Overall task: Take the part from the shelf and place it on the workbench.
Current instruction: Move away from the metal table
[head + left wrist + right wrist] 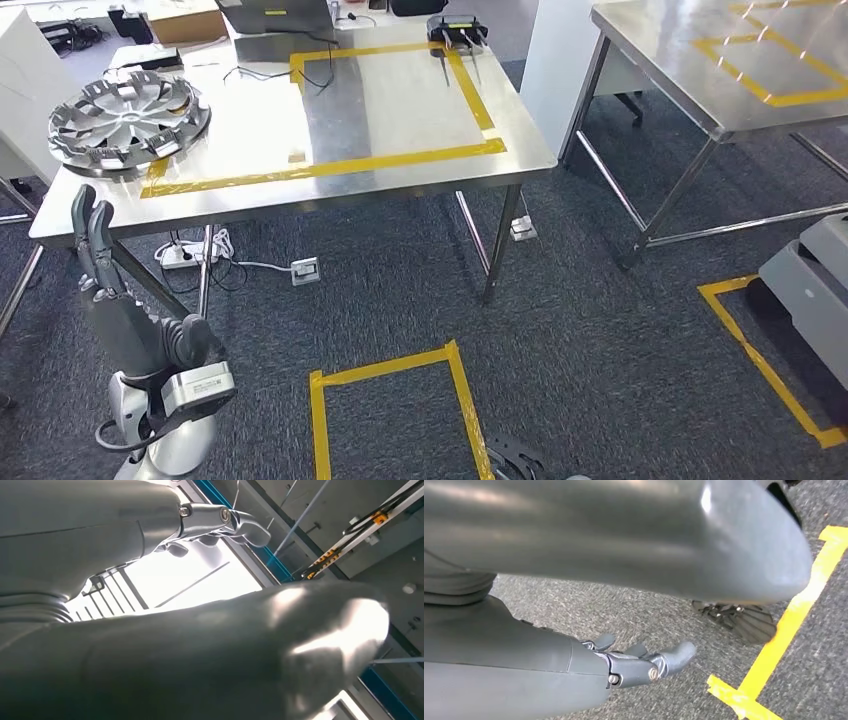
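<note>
Left hand (100, 255) raised before the bench's (400, 110) front left corner, fingers straight, empty. Right hand (639, 665) hangs over carpet (560, 330), fingers apart, empty. Part (128, 122) lies at bench's left edge.

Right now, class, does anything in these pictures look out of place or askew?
Yes. The wheel cover lies at the workbench left edge, overlapping the yellow tape outline's corner instead of inside it. A dark ribbed part lies on the carpet beside the floor's tape square.
</note>
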You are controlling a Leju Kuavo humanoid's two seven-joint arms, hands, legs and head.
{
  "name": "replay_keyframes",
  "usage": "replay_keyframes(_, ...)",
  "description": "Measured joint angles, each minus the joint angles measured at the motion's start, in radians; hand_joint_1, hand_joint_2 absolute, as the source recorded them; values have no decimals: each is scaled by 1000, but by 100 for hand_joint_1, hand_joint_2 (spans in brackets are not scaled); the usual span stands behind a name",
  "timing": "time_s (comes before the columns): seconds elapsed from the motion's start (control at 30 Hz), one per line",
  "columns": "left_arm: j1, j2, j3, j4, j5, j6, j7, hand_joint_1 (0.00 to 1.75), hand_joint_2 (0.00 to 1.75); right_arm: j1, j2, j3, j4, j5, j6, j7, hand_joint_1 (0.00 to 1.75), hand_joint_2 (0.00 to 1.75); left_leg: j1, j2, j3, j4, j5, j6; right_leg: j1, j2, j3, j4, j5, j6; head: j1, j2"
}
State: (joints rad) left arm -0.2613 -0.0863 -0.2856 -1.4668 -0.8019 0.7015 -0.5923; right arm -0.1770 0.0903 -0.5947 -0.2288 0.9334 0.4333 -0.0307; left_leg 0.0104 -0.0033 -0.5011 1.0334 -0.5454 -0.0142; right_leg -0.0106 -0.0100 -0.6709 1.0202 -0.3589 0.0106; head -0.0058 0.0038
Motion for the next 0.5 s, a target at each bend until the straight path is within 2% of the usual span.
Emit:
replay_keyframes(0.03,0,-3,1,-1,-4,0,2,0,0,-1,-3,0,0,-1,0,-1,0,0,0,2,-9,-1,7,10,-2,1,-3,0,2,6,1,0)
replay_keyframes(0.07,0,-7,2,-2,-6,0,5,0,0,-2,-5,0,0,-2,0,-1,0,0,1,4,-16,-1,18,20,-4,2,-10,9,-12,11,1,0)
replay_keyframes(0.1,0,-10,3,-3,-8,0,8,0,0,-2,-7,0,0,-3,0,-2,0,0,2,6,-25,-2,29,28,-4,2,-21,37,-48,15,2,0)
replay_keyframes(0.13,-1,-14,4,-4,-8,0,9,0,0,-3,-8,0,0,-4,1,-2,0,0,2,7,-37,-2,41,34,-5,3,-37,85,-99,19,2,0)
replay_keyframes(0.17,-1,-16,5,-5,-7,0,10,0,0,-5,-8,0,0,-4,2,-2,0,0,1,7,-50,-1,53,38,-5,3,-54,147,-152,20,3,0)
replay_keyframes(0.2,-1,-18,6,-6,-6,0,10,0,0,-6,-9,0,0,-5,2,-2,0,0,-1,7,-65,0,64,40,-4,4,-67,212,-192,21,3,0)
replay_keyframes(0.23,0,-18,8,-5,-6,0,9,0,0,-8,-9,0,0,-6,3,-1,0,0,-3,7,-80,1,76,41,-4,4,-71,260,-208,20,3,0)
replay_keyframes(0.27,0,-19,9,-5,-5,0,8,0,0,-9,-10,0,0,-6,3,-1,0,0,-4,7,-95,2,86,41,-3,5,-61,281,-201,17,3,0)
replay_keyframes(0.3,0,-19,9,-4,-4,0,6,0,0,-9,-10,0,0,-7,3,-1,0,0,-6,7,-108,3,96,40,-1,5,-36,270,-178,14,3,0)
replay_keyframes(0.33,0,-19,10,-3,-4,0,5,0,0,-9,-11,0,0,-7,3,-1,0,0,-7,7,-120,4,105,38,1,5,7,225,-151,8,4,0)
replay_keyframes(0.37,0,-20,10,-3,-4,0,2,0,0,-10,-12,0,0,-8,3,-1,0,0,-8,7,-130,5,113,36,4,6,56,158,-141,0,4,0)
replay_keyframes(0.4,-1,-21,10,-3,-3,0,0,0,0,-11,-13,0,0,-10,3,-1,0,0,-8,7,-137,6,121,32,7,7,103,89,-142,-7,3,0)
replay_keyframes(0.43,-1,-22,11,-3,-3,0,-3,0,0,-12,-13,0,-1,-11,3,-1,0,0,-9,8,-141,6,129,27,11,8,135,37,-149,-13,4,0)
replay_keyframes(0.47,-2,-23,12,-3,-1,0,-5,0,0,-13,-14,0,-1,-12,3,0,0,0,-8,9,-143,4,137,21,15,10,150,6,-159,-18,5,0)
replay_keyframes(0.5,-2,-25,15,-3,2,0,-6,0,0,-13,-14,0,-1,-12,2,2,0,0,-7,9,-145,1,145,14,18,10,152,-4,-157,-21,6,0)
